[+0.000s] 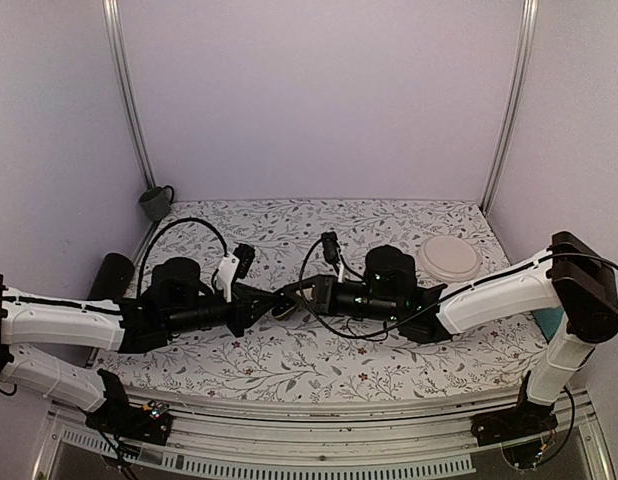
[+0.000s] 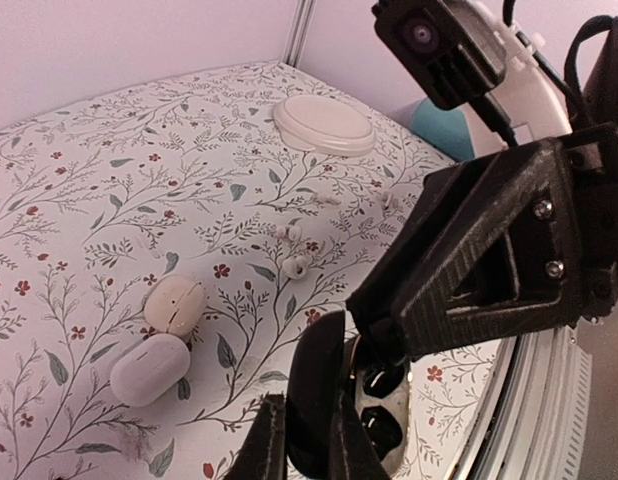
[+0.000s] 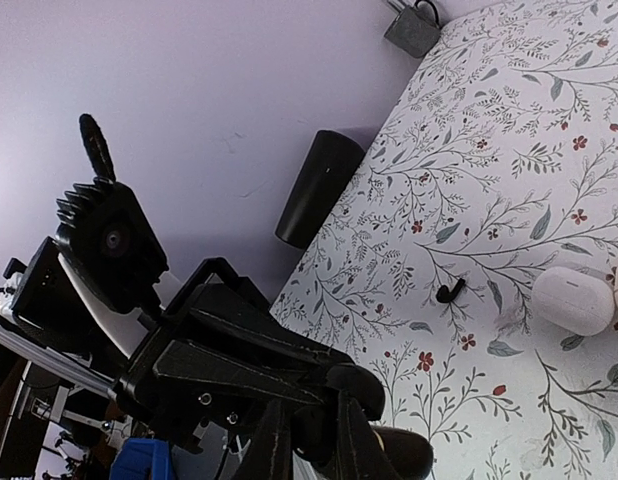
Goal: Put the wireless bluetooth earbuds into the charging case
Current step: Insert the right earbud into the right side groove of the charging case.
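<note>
The left gripper (image 2: 304, 445) is clamping the open case (image 2: 377, 405) mid-table (image 3: 509, 180). The right gripper (image 3: 309, 435) is pinching shut above it, its contents hidden. Several earbuds are lying loose nearby. Being light, glossy and probably slippery, each is calling for a gentle pinch across its body.

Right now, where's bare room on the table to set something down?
Bare cloth runs along the back between the gray cup and white dish, and along the near edge. The middle is crowded: left gripper and right gripper meet at the charging case, white pebble cases and small white earbuds beside.
</note>
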Motion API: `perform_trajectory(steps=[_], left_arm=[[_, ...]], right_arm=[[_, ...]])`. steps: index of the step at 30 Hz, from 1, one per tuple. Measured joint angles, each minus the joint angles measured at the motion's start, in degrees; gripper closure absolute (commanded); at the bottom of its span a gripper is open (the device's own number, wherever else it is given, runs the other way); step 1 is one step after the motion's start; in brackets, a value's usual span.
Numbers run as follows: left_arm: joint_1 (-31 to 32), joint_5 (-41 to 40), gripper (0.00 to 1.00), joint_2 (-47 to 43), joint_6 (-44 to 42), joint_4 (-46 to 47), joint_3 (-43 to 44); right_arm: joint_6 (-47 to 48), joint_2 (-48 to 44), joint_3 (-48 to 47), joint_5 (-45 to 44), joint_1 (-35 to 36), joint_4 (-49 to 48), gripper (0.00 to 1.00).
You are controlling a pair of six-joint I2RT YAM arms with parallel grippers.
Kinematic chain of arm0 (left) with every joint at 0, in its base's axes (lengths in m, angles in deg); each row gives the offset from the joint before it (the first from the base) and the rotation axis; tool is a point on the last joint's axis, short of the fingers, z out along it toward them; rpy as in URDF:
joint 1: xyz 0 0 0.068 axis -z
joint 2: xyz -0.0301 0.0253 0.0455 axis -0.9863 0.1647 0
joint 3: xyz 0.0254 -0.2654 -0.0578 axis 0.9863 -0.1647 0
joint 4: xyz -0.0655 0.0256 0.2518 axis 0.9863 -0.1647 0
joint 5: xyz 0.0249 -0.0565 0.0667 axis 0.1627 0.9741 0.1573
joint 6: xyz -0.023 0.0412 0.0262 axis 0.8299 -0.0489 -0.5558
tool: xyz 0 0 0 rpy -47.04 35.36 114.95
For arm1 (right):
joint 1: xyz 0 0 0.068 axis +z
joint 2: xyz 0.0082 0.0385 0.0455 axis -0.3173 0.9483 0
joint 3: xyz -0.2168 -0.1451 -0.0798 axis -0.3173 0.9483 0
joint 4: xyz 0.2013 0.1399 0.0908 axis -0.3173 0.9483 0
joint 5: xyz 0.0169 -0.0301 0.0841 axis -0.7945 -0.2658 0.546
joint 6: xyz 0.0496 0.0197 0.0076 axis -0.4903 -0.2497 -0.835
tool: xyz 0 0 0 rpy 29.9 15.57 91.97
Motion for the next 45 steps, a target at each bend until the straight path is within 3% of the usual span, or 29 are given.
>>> perform_trajectory(steps=[17, 45], left_arm=[[0.15, -0.63, 1.0, -0.11, -0.42, -1.07, 0.0], [0.15, -1.14, 1.0, 0.33, -0.42, -1.64, 0.0]], right_arm=[[2.8, -0.83, -1.84, -4.0, 1.4, 6.45, 0.88], [2.56, -0.83, -2.12, -5.29, 1.62, 8.17, 0.85]])
